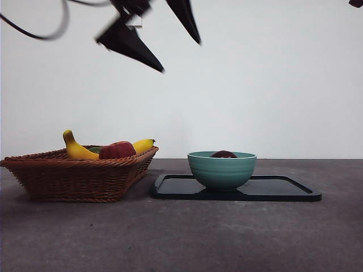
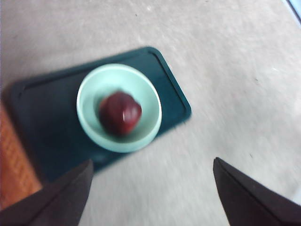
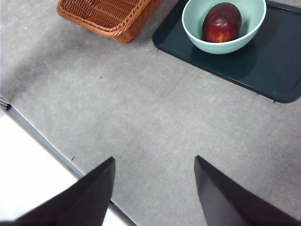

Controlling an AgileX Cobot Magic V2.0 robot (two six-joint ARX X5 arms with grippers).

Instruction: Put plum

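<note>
Basket point(image 1: 79, 178) sits left of the bowl point(image 1: 222, 169), holding a banana point(image 1: 76, 148) and a red apple point(image 1: 117, 150). Bowl stands on the tray point(image 1: 283, 192), toward the tray's basket end. Plum point(image 2: 120, 113) lies inside the bowl, low in it; from the front only its top shows over the rim. Placement is still to come.

Risks, as a judgement: grasp and placing could still fail. Plum is round and loose in the bowl, so a jaw dipping down could clip the rim, tip the bowl or slide it on the tray. Left arm's cable hangs above the basket; a low sweep could snag the banana.

Left gripper point(image 1: 156, 48) hangs high, above and basket-side of the bowl, tilted, jaws spread wide, holding nothing; its wrist camera looks down on the bowl. Right gripper point(image 3: 153, 188) waits over bare table, well apart from the bowl, jaws part open, holding nothing.
</note>
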